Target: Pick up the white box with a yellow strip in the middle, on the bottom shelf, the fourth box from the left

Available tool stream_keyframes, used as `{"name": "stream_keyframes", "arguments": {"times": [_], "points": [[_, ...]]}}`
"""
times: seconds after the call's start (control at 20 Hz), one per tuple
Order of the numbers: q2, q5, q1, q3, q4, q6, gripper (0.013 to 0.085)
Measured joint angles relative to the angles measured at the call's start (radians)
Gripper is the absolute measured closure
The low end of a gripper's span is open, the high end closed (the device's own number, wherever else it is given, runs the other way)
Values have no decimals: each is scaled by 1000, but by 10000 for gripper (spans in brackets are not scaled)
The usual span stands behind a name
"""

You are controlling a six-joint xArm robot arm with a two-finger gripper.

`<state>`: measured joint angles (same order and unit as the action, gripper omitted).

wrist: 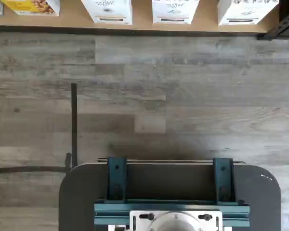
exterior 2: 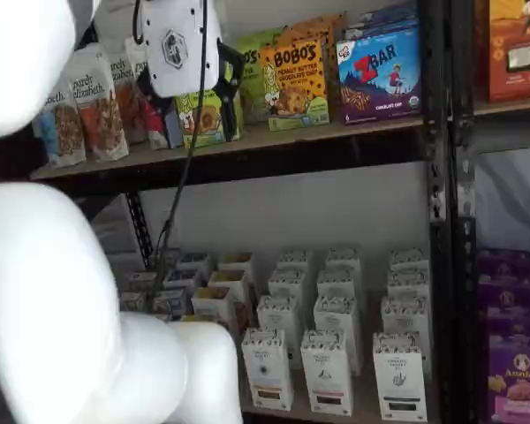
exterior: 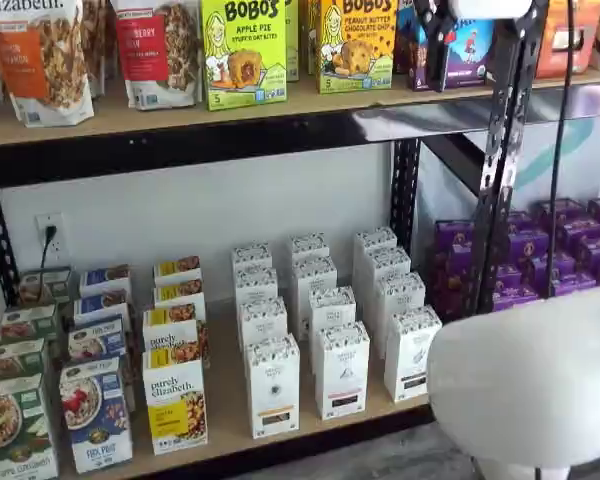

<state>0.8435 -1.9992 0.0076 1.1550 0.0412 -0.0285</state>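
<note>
Wrist view looks down on grey plank floor w/ the bottom shelf (wrist: pixel 72 19) at the frame's margin, so the arm is well back from the goods. Target, the white box (exterior: pixel 273 385), stands upright in the front row, tan strip low on its face, betw. the purely elizabeth box (exterior: pixel 175 405) and a like white carton (exterior: pixel 340 368); it shows in both shelf views and also in the wrist view (wrist: pixel 107 10). Gripper (exterior 2: pixel 193 115) hangs high, level w/ the upper shelf; its black fingers are spread w/ a plain gap and nothing in them. Handling, my guess: thin card carton, light, stiff at the corners but the broad faces prob. dent if squeezed hard; smooth print could slip. Best hold looks like the two narrow sides, upper half, near the speckled band. Room: gaps on both sides are slim, esp. toward the white neighbour, so fingers need a straight entry. Another white box (exterior: pixel 263 322) stands close behind, so a push would shove the row. Front is open; only the black front rail (wrist: pixel 135 30) lies below, and the upper shelf leaves good headroom.
</note>
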Motion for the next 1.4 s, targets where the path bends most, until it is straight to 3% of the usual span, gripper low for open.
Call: {"name": "stream_keyframes", "arguments": {"times": [1.4], "points": [[7,5,19,-16,7,-22,130]]}}
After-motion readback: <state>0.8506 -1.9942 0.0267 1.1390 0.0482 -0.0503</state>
